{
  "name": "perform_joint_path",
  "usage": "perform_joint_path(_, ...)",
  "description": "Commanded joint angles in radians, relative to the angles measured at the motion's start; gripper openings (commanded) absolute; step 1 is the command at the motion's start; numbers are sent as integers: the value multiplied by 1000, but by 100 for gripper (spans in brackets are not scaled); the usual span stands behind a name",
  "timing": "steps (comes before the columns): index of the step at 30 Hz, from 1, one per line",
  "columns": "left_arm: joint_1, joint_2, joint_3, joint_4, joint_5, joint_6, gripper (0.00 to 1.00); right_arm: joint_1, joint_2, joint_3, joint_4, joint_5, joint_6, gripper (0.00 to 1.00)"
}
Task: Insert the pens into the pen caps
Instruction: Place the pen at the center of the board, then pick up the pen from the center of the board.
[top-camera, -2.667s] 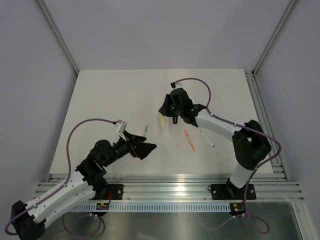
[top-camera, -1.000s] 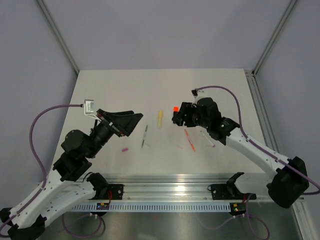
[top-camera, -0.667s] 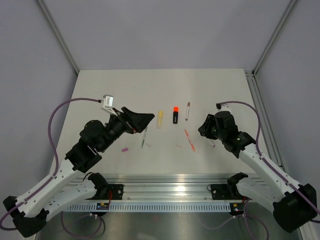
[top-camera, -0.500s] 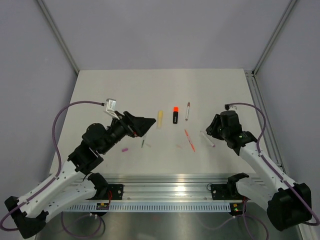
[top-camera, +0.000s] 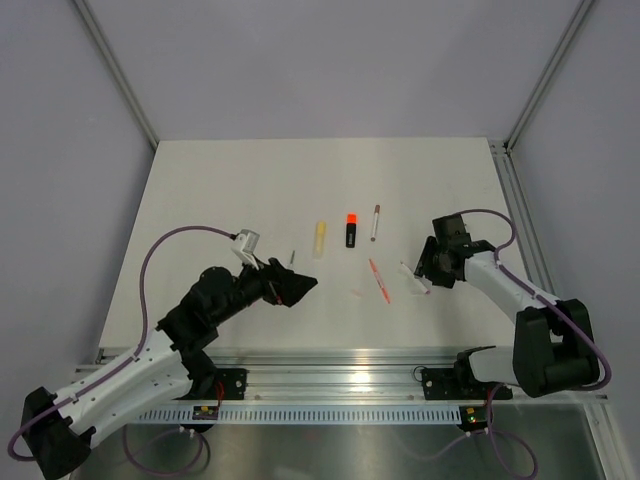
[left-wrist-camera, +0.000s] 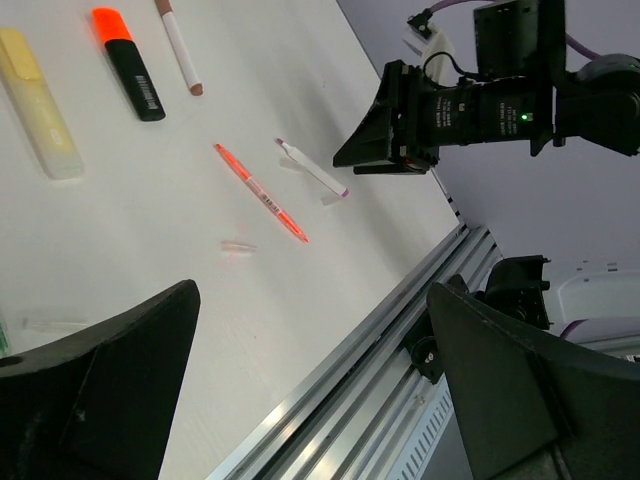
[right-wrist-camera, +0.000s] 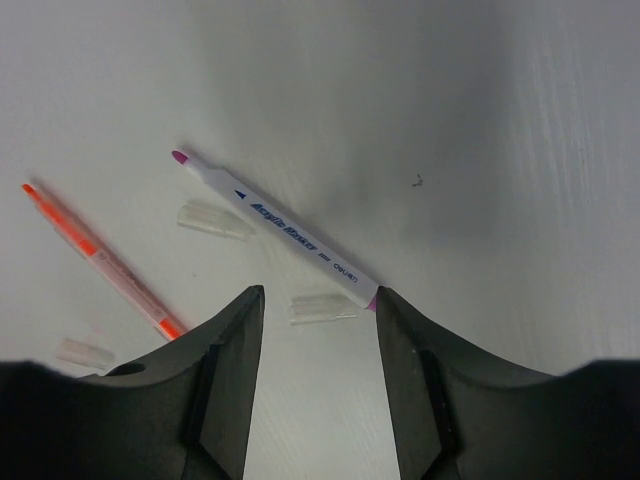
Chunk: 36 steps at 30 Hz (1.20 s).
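My right gripper (right-wrist-camera: 320, 325) is open, low over the table, its tips either side of a clear pen cap (right-wrist-camera: 322, 307). A white pen (right-wrist-camera: 275, 225) with a purple tip lies just beyond, with a second clear cap (right-wrist-camera: 215, 220) beside it. The orange-red pen (right-wrist-camera: 100, 262) lies to the left. In the top view the pale yellow highlighter (top-camera: 319, 238), the black highlighter (top-camera: 351, 230) with its orange end and a thin grey pen (top-camera: 376, 222) lie in a row at mid-table. My left gripper (top-camera: 297, 287) is open and empty, above the table near its front.
Another thin pen (top-camera: 291, 256) shows partly behind the left arm. A small pale cap (top-camera: 358, 293) lies near the orange-red pen (top-camera: 379, 281). The aluminium rail (top-camera: 340, 375) runs along the front edge, and frame posts stand at the back corners.
The right gripper let go of the yellow highlighter beside the black one, swung right and came down over the white pen and clear cap. The left arm rose and came back down to about the same place.
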<state>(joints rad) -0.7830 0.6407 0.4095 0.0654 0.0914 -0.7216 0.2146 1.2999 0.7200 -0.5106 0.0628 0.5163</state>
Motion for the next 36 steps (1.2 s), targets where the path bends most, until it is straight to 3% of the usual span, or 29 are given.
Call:
perform_joint_path(1,-2,-35,-27,95,42,50,99,-6,56,53,-75,44,10,56)
perform_joint_path(10,-41,-113,-58,80,-16,83,99,-6,186,176,-160,86,-38,60)
perform_joint_path(17,-48,-131,-57,70,-25,88,99,-6,311,251,-192,68,-64,56)
perform_joint_path(23,-48,-125,-61,74,-27,86,99,-7,286,240,-200,68,-64,53)
perform_joint_path(29,-53,-115,-63,86,-22,85,99,-6,214,231,-183,13,-74,57)
perform_joint_path(36,-55,-107,-63,90,-21,85,99,-4,245,228,-198,-31,-91,56)
